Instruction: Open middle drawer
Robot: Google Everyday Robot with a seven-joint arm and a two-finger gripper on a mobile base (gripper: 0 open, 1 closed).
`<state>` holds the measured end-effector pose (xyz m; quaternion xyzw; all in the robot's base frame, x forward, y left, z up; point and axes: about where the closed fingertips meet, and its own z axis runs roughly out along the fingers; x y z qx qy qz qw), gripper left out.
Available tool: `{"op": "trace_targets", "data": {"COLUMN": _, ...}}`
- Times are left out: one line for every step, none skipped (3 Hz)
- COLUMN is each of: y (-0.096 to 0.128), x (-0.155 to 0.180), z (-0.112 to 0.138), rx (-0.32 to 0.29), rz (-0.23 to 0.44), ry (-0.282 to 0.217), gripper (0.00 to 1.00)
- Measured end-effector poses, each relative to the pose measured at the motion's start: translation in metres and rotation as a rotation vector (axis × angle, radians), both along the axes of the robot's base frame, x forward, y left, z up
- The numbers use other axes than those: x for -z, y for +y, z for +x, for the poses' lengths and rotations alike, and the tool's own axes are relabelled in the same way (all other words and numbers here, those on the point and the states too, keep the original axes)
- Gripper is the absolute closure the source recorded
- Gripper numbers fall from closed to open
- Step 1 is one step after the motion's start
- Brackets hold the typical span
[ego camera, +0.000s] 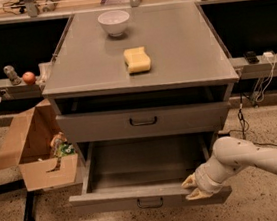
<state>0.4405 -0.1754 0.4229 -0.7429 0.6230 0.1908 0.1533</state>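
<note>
The middle drawer (143, 122) is a wide grey drawer with a small dark loop handle, and its front sits flush in the grey cabinet (82, 64). Below it, the taller bottom drawer (114, 198) is pulled out and looks empty inside. A dark gap shows above the middle drawer, under the cabinet top. My gripper (194, 187) is at the right end of the bottom drawer's front edge, well below and to the right of the middle drawer's handle. My white arm (255, 161) reaches in from the lower right.
A white bowl (114, 22) and a yellow sponge (137, 60) lie on the cabinet top. An open cardboard box (37, 145) stands on the floor to the left. A red apple (28, 77) lies on the left shelf. Cables hang at the right.
</note>
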Motion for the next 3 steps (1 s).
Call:
{"op": "trace_targets", "data": {"y": 0.0, "x": 0.0, "z": 0.0, "rx": 0.0, "rz": 0.0, "ry": 0.0, "gripper": 0.77}}
{"op": "trace_targets", "data": {"y": 0.0, "x": 0.0, "z": 0.0, "rx": 0.0, "rz": 0.0, "ry": 0.0, "gripper": 0.55}}
{"op": "trace_targets", "data": {"y": 0.0, "x": 0.0, "z": 0.0, "rx": 0.0, "rz": 0.0, "ry": 0.0, "gripper": 0.31}}
